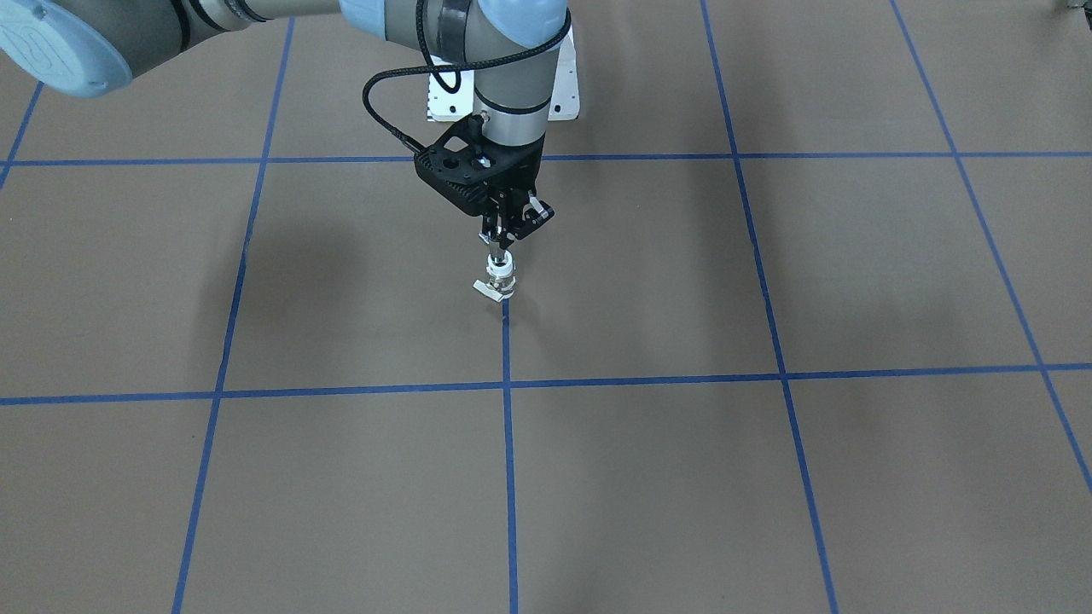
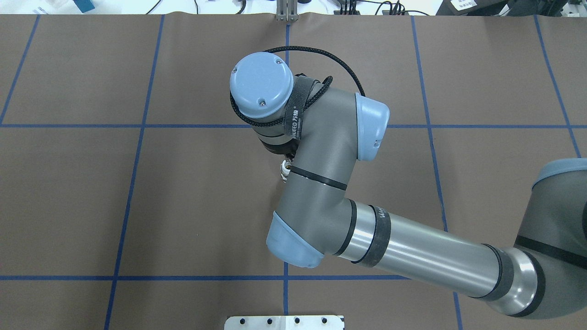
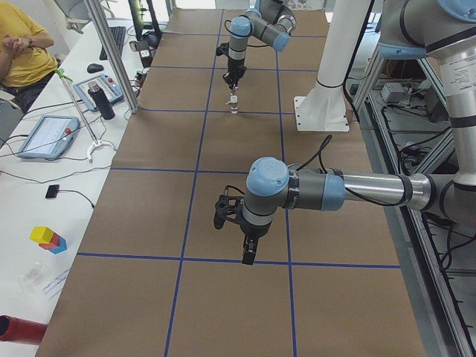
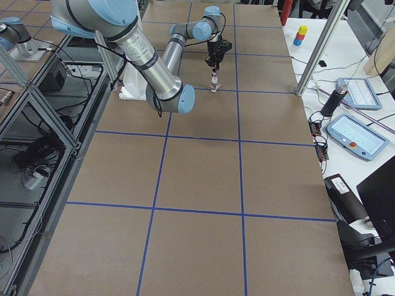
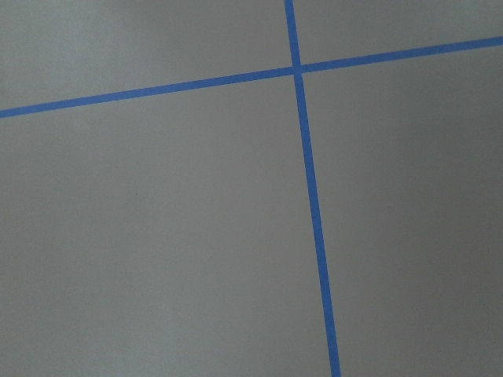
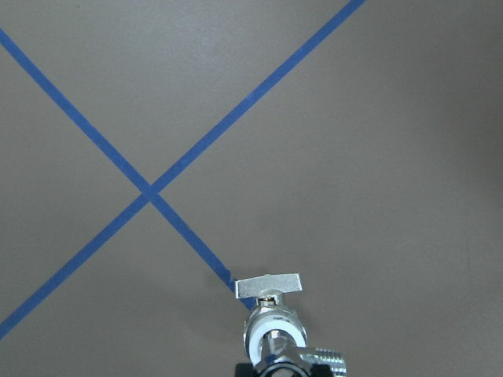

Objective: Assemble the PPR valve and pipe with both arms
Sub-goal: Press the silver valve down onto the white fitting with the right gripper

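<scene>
The PPR valve [image 1: 501,277] is held above the brown table by my right gripper, with its white lever [image 1: 485,290] low on one side. It also shows in the right wrist view [image 6: 271,326] and as a sliver under the arm in the overhead view [image 2: 284,170]. My right gripper [image 1: 502,243] points straight down, shut on a slim silvery piece, the pipe [image 1: 498,247], whose lower end meets the valve's top ring. My left gripper [image 3: 248,256] hangs over bare table far from the valve. I cannot tell whether it is open or shut. The left wrist view shows only table.
The white bolted pedestal base [image 1: 559,98] stands just behind the valve. Blue tape lines [image 1: 508,477] grid the table. A side bench with tablets [image 3: 44,137], a bottle [image 3: 100,100] and a seated person [image 3: 22,44] runs along the far edge.
</scene>
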Tool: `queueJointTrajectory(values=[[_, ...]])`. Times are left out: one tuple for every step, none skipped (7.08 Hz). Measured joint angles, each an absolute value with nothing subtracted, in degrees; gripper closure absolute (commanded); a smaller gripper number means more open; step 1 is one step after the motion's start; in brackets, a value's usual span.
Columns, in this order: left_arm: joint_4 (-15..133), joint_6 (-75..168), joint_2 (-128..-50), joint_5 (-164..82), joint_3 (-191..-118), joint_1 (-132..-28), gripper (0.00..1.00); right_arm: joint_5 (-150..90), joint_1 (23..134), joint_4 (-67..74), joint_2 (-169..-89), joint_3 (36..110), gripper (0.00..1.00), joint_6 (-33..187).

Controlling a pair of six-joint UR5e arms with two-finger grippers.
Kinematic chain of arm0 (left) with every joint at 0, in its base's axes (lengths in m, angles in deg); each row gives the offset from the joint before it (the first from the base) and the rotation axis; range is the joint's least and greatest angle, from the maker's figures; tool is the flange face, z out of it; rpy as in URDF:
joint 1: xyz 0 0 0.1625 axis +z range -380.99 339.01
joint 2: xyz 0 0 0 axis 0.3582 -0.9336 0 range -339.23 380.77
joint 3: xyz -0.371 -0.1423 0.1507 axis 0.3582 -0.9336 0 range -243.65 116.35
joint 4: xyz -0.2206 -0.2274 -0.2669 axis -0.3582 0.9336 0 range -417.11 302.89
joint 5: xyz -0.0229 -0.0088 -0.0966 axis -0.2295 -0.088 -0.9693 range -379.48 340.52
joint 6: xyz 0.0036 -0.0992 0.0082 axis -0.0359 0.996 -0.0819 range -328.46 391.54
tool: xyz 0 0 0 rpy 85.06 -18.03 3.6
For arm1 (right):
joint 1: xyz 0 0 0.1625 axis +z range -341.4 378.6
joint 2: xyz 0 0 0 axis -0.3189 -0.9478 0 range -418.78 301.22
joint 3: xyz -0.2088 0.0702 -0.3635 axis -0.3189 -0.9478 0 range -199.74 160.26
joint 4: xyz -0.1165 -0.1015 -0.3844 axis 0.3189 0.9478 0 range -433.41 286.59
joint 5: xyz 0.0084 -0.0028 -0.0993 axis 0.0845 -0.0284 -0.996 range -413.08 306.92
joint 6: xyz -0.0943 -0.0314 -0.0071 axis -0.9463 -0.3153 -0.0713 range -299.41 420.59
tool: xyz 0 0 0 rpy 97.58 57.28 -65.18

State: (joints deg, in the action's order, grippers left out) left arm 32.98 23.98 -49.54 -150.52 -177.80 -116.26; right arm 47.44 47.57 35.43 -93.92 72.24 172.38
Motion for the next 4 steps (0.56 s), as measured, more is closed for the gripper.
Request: queueJointTrajectory(values=[[33.0, 24.0, -49.5, -150.5, -177.8, -116.3, 0.0, 47.3, 47.5, 34.4, -93.9, 71.3, 1.0, 172.3], [33.0, 24.0, -49.5, -150.5, -177.9, -116.3, 0.0, 47.2, 47.5, 33.9, -93.9, 70.9, 1.0, 172.2], [33.0, 24.0, -49.5, -150.5, -177.8, -116.3, 0.0, 47.3, 47.5, 33.8, -93.9, 70.8, 1.0, 172.1], [33.0, 24.0, -49.5, -150.6, -177.8, -116.3, 0.0, 47.4, 47.5, 33.9, -93.9, 70.8, 1.0, 172.1]])
